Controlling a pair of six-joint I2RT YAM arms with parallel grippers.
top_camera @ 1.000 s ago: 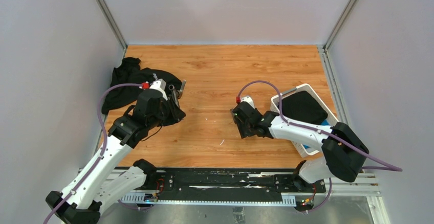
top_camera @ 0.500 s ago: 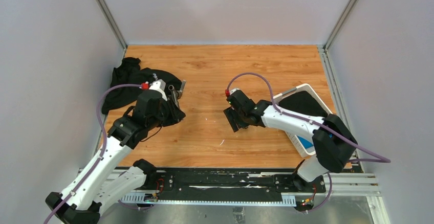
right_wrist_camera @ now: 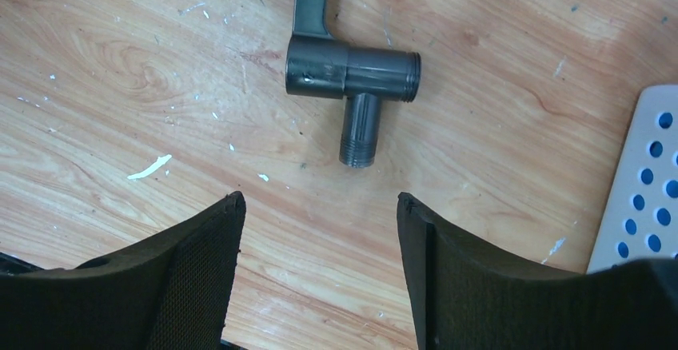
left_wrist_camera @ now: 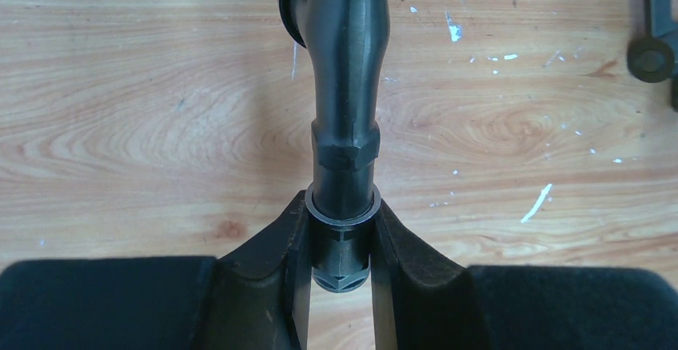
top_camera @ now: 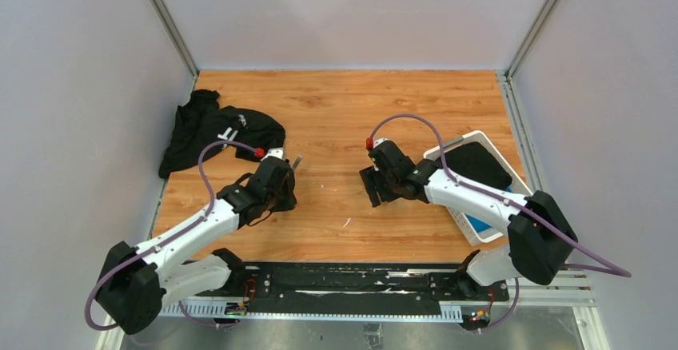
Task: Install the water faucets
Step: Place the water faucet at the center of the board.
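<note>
Faucet spout is clamped in the left tool, with both fingers pinching its nut end just behind the collar. Its long axis runs straight out from the tool, in line with it. The far end bends off to the upper left in the left wrist view. From above only its grey tip shows past the wrist, pointing away from the bases and a bit right. It sits over the desk, left of centre; can't tell if it touches the wood.

T faucet lies flat on the desk just ahead of the right tool. Its barrel lies crosswise to the tool, threaded mouth toward the basket side. The short threaded stub points back at the gap between the fingers, and the thin lever runs the opposite way, out of the top of frame. Right tool is released, jaws wide, not touching the part.

Dark part with a ring end at the right edge of the left wrist view, cut off, can't tell what it is.

Vs a second ago: left arm has dropped and swung off the cloth toward the desk middle, elbow now low, spout in the same grip. Right tool is a little farther from the bases, hardly shifted otherwise. Cloth unmoved
</note>
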